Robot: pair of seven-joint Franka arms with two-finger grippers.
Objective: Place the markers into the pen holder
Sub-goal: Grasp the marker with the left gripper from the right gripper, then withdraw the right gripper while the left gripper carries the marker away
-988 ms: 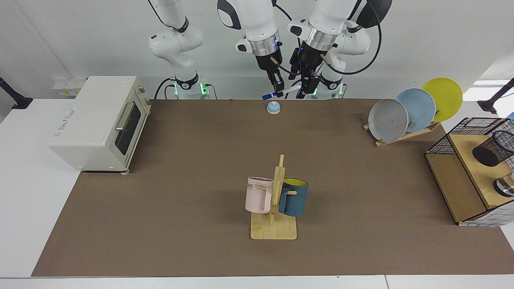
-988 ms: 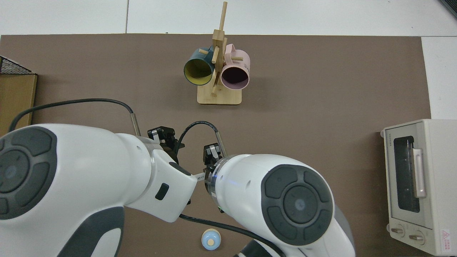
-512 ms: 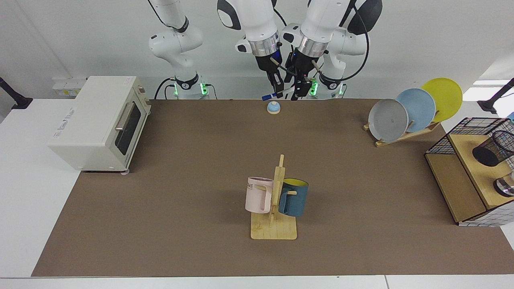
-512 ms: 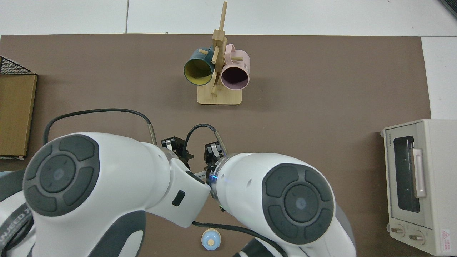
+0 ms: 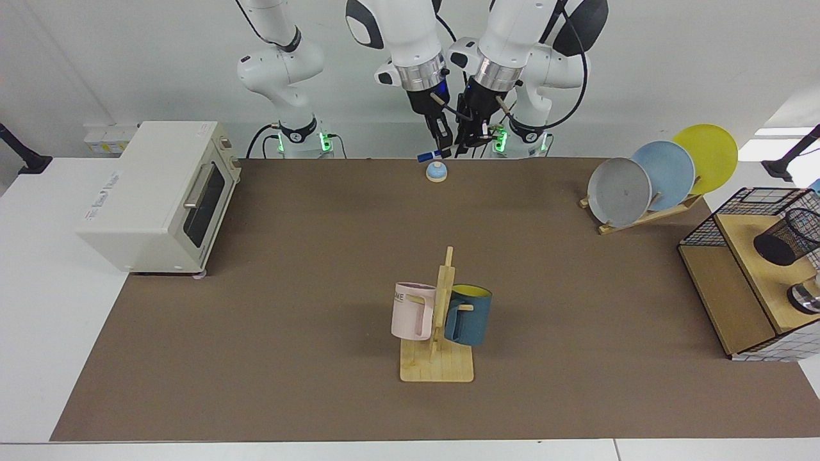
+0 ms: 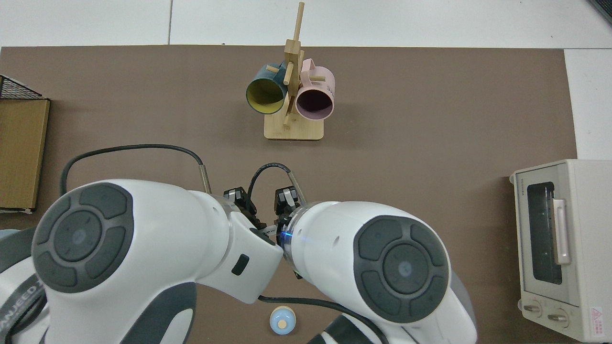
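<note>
A white toaster oven (image 5: 157, 195) stands at the left edge of the tabletop (image 5: 307, 269), its door facing the middle. Behind it, near the far edge, the right arm's base rises from the view's left.

At the middle of the far edge the two grippers meet in the air above a small blue bell (image 5: 436, 171). The right gripper (image 5: 443, 142) points down and is closed on the marker (image 5: 437, 153), which lies nearly level, its blue cap sticking out toward the toaster-oven side. The left gripper (image 5: 472, 137) hangs just beside it, at the marker's other end; whether its fingers are spread or closed on the barrel cannot be told from either view. From above, the two wrists hide most of the marker, and only a short white piece shows between them.

Near the middle of the tabletop, toward the near edge, a wooden mug tree (image 5: 438, 349) carries a pink mug (image 5: 412, 311) and a dark blue mug (image 5: 468, 314) with a yellow inside.

Toward the far right corner a wooden rack holds three plates on edge: grey (image 5: 618, 191), light blue (image 5: 666, 169) and yellow (image 5: 708, 155).

At the right edge a wooden shelf unit (image 5: 737, 301) with a wire basket frame (image 5: 746, 214) carries the pen holder (image 5: 787, 238), a black mesh cup, tilted in this view, well apart from the marker. A shiny round metal object (image 5: 806, 297) sits near it.
</note>
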